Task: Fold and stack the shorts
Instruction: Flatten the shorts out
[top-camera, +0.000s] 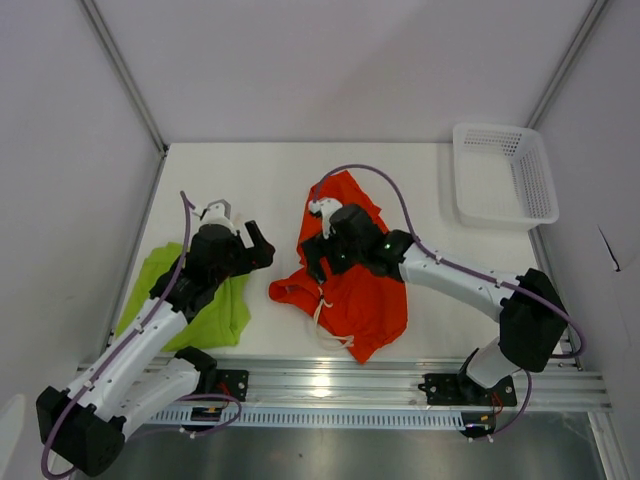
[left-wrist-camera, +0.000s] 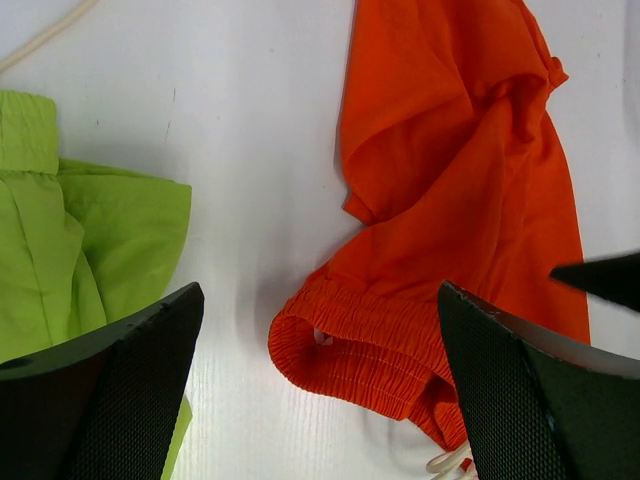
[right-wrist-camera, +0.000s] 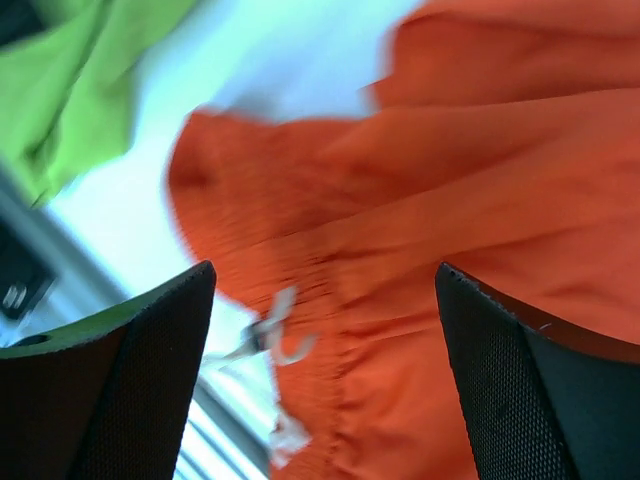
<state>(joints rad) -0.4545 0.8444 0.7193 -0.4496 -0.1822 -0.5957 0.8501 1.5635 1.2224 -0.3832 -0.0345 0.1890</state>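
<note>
The orange-red shorts (top-camera: 355, 285) lie crumpled in the middle of the table, with the pale drawstring (top-camera: 325, 310) trailing at the near side. The lime green shorts (top-camera: 215, 310) lie bunched at the near left, partly under my left arm. My left gripper (top-camera: 262, 248) is open and empty, between the two pairs; in its wrist view the orange waistband (left-wrist-camera: 370, 350) lies between its fingers and the green shorts (left-wrist-camera: 80, 260) lie at the left. My right gripper (top-camera: 318, 262) is open just above the orange shorts (right-wrist-camera: 450, 250), near the drawstring (right-wrist-camera: 275, 335).
A white plastic mesh basket (top-camera: 505, 175) stands at the back right corner. Grey walls enclose the table on three sides. The metal rail (top-camera: 340, 385) with the arm bases runs along the near edge.
</note>
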